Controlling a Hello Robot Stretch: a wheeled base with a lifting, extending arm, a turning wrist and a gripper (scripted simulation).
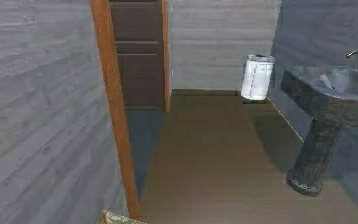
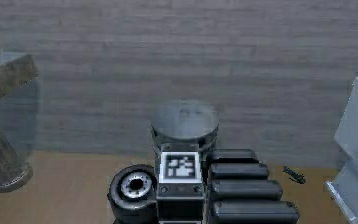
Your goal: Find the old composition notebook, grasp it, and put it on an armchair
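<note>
Forward view: a wooden door frame (image 1: 112,100) and a pedestal sink (image 1: 332,100) are seen close on either side, so either could be struck in a careless turn, while the notebook's whereabouts and the state of the gripper (image 2: 135,190) fingers cannot be told.
</note>
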